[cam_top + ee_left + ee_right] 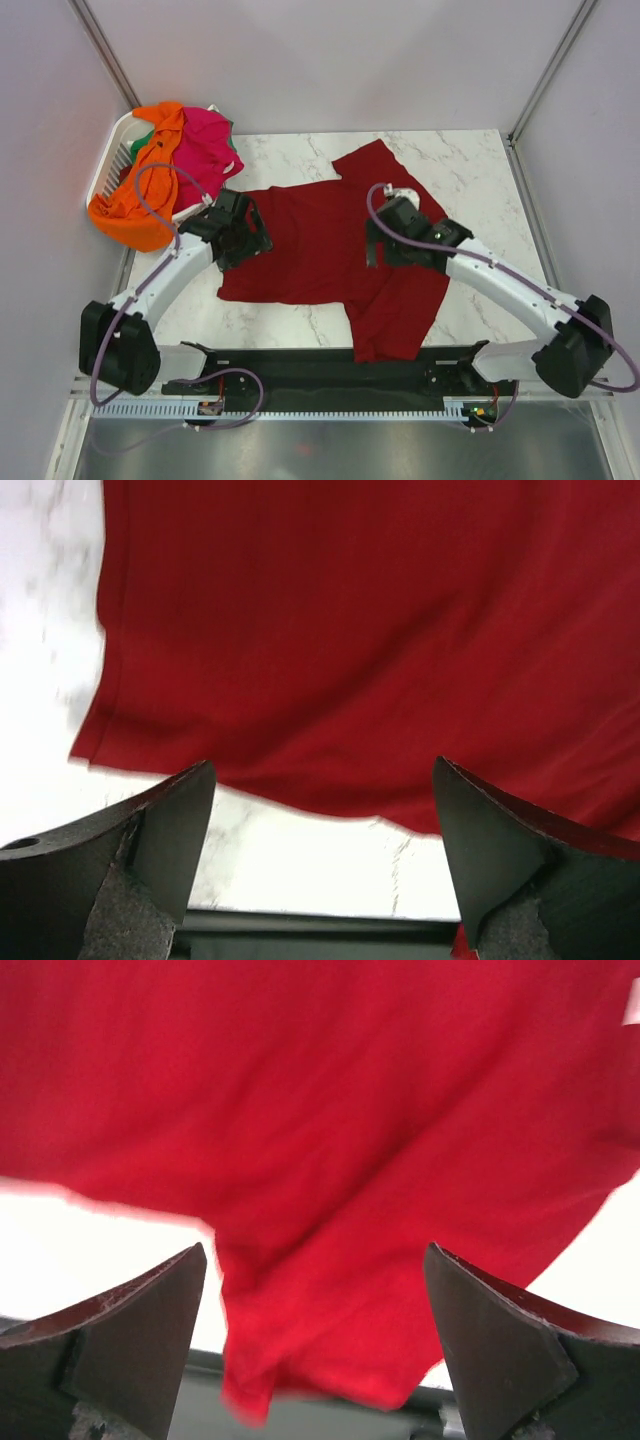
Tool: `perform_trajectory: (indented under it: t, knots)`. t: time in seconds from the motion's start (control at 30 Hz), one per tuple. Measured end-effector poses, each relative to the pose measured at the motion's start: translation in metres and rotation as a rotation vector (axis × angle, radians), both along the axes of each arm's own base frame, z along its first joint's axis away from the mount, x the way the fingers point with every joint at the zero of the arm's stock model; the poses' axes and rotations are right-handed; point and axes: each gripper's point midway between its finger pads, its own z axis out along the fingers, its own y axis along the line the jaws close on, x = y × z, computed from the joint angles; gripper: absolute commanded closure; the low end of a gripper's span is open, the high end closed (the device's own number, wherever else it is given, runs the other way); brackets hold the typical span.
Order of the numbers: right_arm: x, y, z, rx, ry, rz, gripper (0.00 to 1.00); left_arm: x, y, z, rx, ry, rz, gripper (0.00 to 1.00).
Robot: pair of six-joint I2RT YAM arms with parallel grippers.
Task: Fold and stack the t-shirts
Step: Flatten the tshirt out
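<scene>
A dark red t-shirt (320,245) lies spread flat across the middle of the marble table, one sleeve pointing to the back, the other hanging over the near edge. My left gripper (236,236) hovers open above its left hem, which shows in the left wrist view (330,660). My right gripper (385,243) hovers open above the shirt's right part, with the near sleeve (340,1340) between its open jaws in the right wrist view. Orange (140,195), hot pink (205,145) and green (233,152) t-shirts lie heaped in the basket.
A white slatted laundry basket (108,165) stands at the back left corner. A black rail (320,370) runs along the table's near edge. Bare marble (470,170) shows at the back right, with grey walls on both sides.
</scene>
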Motion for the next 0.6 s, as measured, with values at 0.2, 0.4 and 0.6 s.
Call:
perform_trajectory:
  t: [0.2,0.4,0.6]
  knots:
    - [0.112,-0.060,-0.017,0.023,0.053,-0.253,0.04,0.080,-0.019,0.002,0.048,-0.052,-0.036,0.05]
    - [0.237,-0.059,-0.040,0.095,0.048,-0.256,0.10,0.156,-0.031,-0.010,0.097,-0.078,-0.068,0.05]
    - [0.317,-0.063,-0.091,0.208,0.071,-0.229,0.14,0.193,-0.011,-0.025,0.130,-0.078,-0.040,0.06]
